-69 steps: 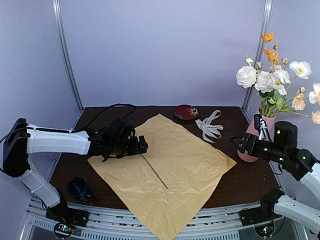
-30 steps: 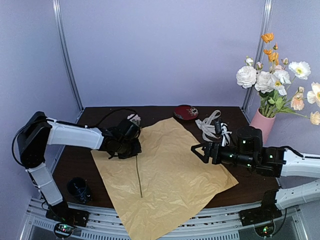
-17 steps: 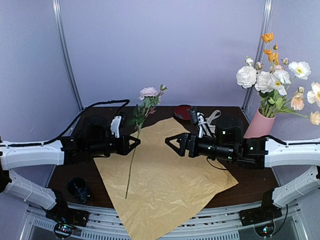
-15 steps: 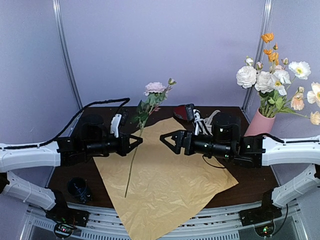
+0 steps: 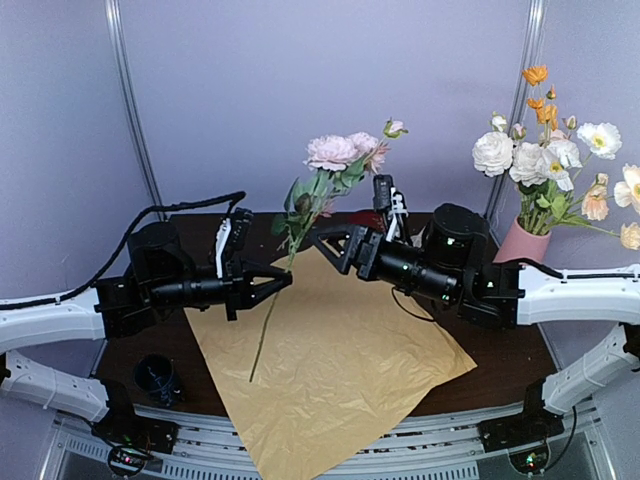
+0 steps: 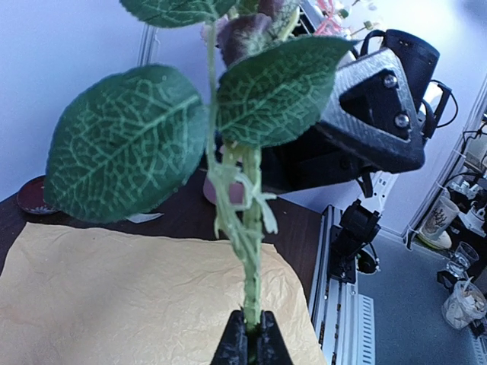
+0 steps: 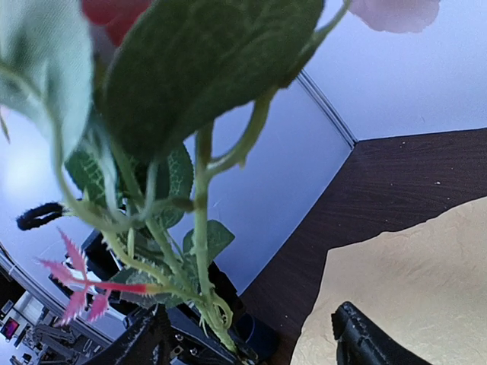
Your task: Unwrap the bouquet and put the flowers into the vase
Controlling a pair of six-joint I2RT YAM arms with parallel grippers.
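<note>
The left pincer (image 5: pixel 288 276) pinches the thin green stem of a pink flower (image 5: pixel 335 152), upright above the crinkly tan paper (image 5: pixel 340 370). The right pincer (image 5: pixel 326 249) is wide, just beside it.

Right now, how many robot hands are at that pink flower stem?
2. The left gripper is shut on the stem of the pink flower; the right gripper is open by its leaves, not gripping. No more in view.

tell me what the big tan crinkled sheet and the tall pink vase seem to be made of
Tan crinkled sheet: looks like matte kraft-type paper; it holds fine creases and shows no shine.
Tall pink vase: smooth and evenly coloured, probably glazed ceramic or plastic; the view cannot settle which.
</note>
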